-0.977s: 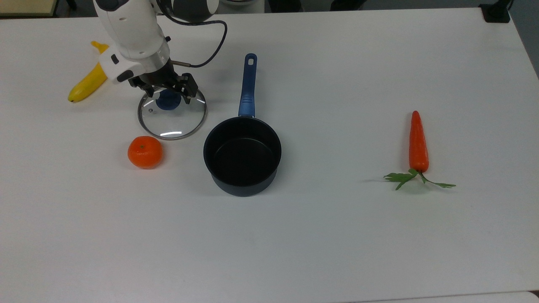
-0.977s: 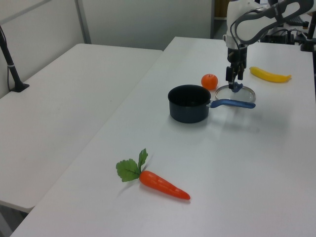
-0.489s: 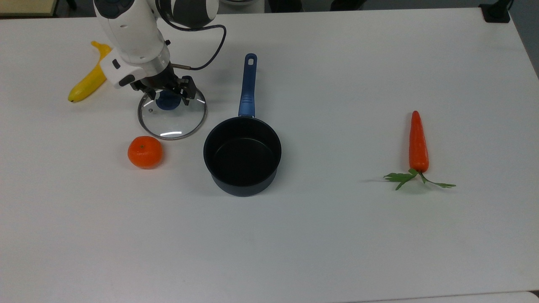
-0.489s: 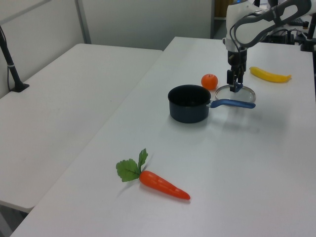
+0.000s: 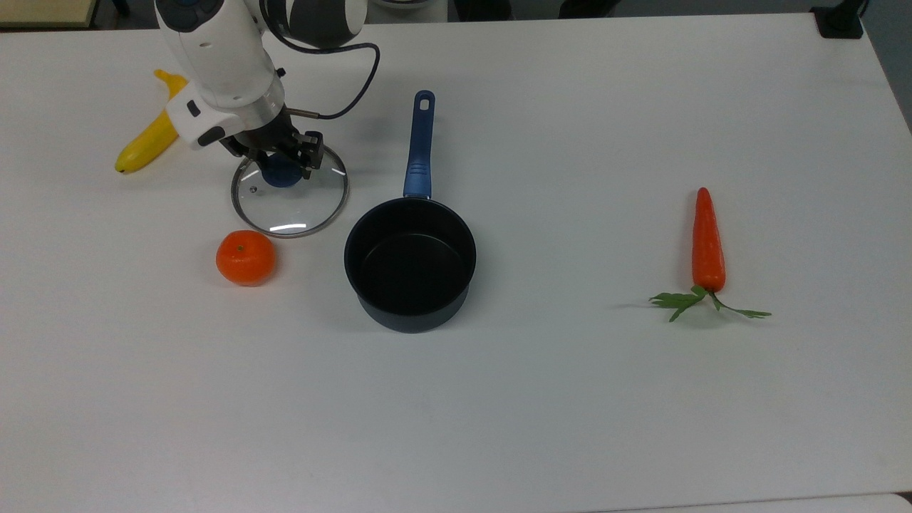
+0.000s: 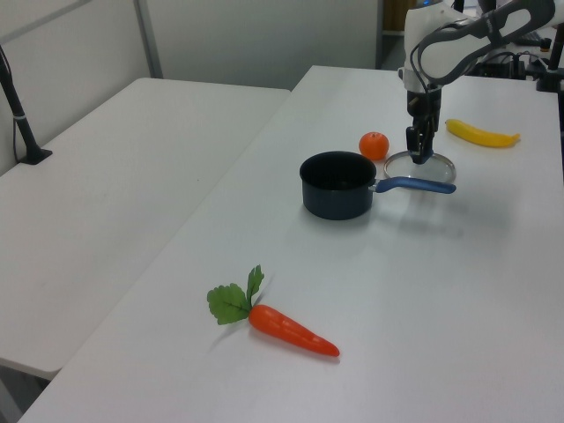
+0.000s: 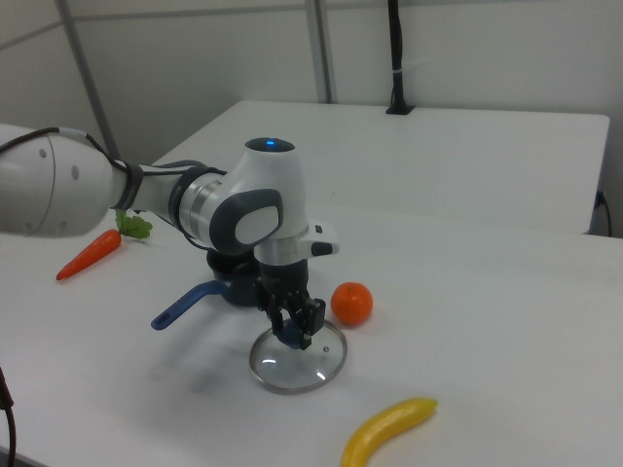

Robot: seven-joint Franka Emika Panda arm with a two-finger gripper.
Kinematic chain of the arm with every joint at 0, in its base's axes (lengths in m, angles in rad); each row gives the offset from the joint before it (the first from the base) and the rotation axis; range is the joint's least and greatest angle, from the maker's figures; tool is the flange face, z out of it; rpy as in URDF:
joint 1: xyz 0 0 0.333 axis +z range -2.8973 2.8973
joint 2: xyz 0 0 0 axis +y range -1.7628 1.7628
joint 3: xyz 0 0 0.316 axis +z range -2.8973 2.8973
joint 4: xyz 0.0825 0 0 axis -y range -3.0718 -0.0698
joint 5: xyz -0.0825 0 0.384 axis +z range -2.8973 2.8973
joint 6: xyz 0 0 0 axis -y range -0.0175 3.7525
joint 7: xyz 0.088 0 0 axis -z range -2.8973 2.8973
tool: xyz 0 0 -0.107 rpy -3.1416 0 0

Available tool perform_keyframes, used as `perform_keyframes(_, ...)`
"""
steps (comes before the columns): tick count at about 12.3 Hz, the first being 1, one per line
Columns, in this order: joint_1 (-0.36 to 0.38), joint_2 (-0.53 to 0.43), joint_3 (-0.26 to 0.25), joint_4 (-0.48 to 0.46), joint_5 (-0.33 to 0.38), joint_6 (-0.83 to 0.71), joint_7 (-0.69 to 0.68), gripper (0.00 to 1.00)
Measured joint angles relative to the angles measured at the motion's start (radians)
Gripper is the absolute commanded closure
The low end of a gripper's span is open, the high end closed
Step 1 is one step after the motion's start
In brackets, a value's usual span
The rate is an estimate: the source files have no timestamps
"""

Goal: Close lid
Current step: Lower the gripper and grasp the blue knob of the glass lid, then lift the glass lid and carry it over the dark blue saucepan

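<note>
The round glass lid (image 5: pixel 292 206) with a metal rim lies flat on the white table, at the top view's left of the dark saucepan (image 5: pixel 410 263). The saucepan stands open and empty, its long blue handle (image 5: pixel 420 142) pointing away. My gripper (image 5: pixel 280 165) reaches straight down over the lid, and its fingers close in on the blue centre knob (image 5: pixel 282 174) from both sides. In the right view the gripper (image 7: pixel 295 326) grips the knob with the lid (image 7: pixel 297 368) resting on the table. The left view shows the gripper (image 6: pixel 421 152) over the lid (image 6: pixel 441 164), behind the saucepan (image 6: pixel 337 183).
A banana (image 5: pixel 149 135) lies at the top view's left of my arm. An orange (image 5: pixel 245 258) sits just in front of the lid. A carrot (image 5: pixel 708 242) with green leaves lies far to the top view's right. The table's far edge runs behind the arm.
The fingers have drawn in around the blue knob. The arm and the lid have shifted slightly toward the top view's left.
</note>
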Motion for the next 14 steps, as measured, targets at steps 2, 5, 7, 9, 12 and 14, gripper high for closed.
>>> perform_keyframes(2,0.000,0.000,0.000,0.000,0.000,0.000,0.000,0.70)
perform_keyframes(5,0.000,-0.004,0.000,0.004,0.000,0.000,0.000,0.73)
perform_keyframes(7,0.000,-0.029,-0.006,0.031,0.000,-0.065,0.000,0.73)
perform_keyframes(9,0.000,-0.065,-0.031,0.139,0.010,-0.227,0.000,0.73)
perform_keyframes(12,0.013,-0.071,-0.035,0.256,0.046,-0.292,0.041,0.73)
perform_keyframes(14,0.058,-0.031,-0.034,0.301,0.048,-0.292,0.117,0.73)
